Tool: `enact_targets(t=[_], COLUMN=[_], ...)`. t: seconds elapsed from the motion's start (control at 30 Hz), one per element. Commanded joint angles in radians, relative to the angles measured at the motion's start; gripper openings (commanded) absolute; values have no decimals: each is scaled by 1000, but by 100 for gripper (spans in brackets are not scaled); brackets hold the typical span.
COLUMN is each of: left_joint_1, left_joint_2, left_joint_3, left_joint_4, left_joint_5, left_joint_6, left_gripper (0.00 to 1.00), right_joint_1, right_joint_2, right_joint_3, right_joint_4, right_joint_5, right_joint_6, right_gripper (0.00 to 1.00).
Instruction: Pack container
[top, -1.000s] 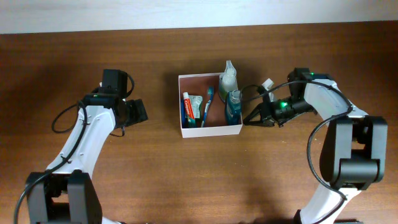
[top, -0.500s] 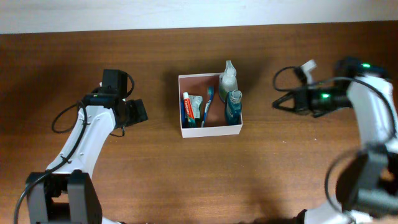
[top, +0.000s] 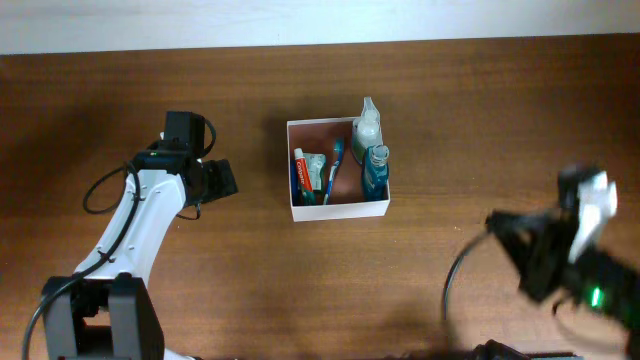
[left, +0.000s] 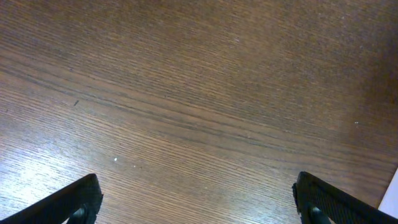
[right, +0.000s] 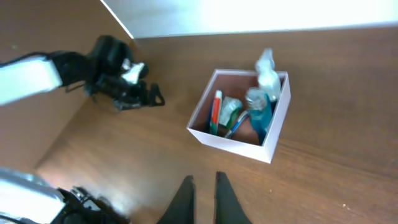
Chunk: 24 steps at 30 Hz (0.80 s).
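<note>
The container (top: 340, 209) is a white-walled box at the table's middle. Inside it are a red-and-white toothpaste tube (top: 299, 172), a blue toothbrush (top: 334, 168), a blue bottle (top: 375, 171) and a clear spray bottle (top: 367, 124). My right gripper (top: 503, 227) is a blur at the lower right, far from the box. The right wrist view looks down from high up: the container (right: 233, 144) lies ahead of my right gripper (right: 203, 180), whose fingers stand almost together with nothing between them. My left gripper (top: 225, 178) hangs wide open over bare wood (left: 196, 184), left of the box.
The brown wooden table (top: 450, 100) ends at a pale wall along its far edge. My left arm (right: 121, 81) shows at the upper left of the right wrist view, and the cables (top: 100, 190) loop beside its base.
My right arm has swung away from the container's right side towards the table's lower right and risen. The left arm and the box's contents have not moved.
</note>
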Motion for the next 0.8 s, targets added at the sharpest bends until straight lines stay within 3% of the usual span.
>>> enact_targets(t=[0.0, 0.1, 0.17, 0.2, 0.23, 0.77], left_joint_1=[2, 2, 1, 2, 2, 2], left_joint_2=[9, 9, 9, 9, 9, 9], left_joint_3=[2, 2, 2, 2, 2, 2], left_joint_4=[0, 0, 0, 0, 0, 0], left_joint_5=[-7, -7, -7, -8, -7, -7], left_joint_6=[-3, -3, -3, -3, -3, -3], left_gripper=[99, 99, 99, 99, 99, 99], right_joint_1=[-12, -12, -12, -12, -12, -12], right_joint_2=[-158, -254, -300, -324, -342, -403], right_joint_3=[6, 7, 6, 6, 6, 6], right_joint_4=[-11, -8, -16, -20, -24, -53], right_joint_5=[-21, -20, -20, -20, -18, -17], right_joint_6=[55, 96, 97, 97, 97, 96], right_gripper=[17, 35, 53, 82, 99, 98])
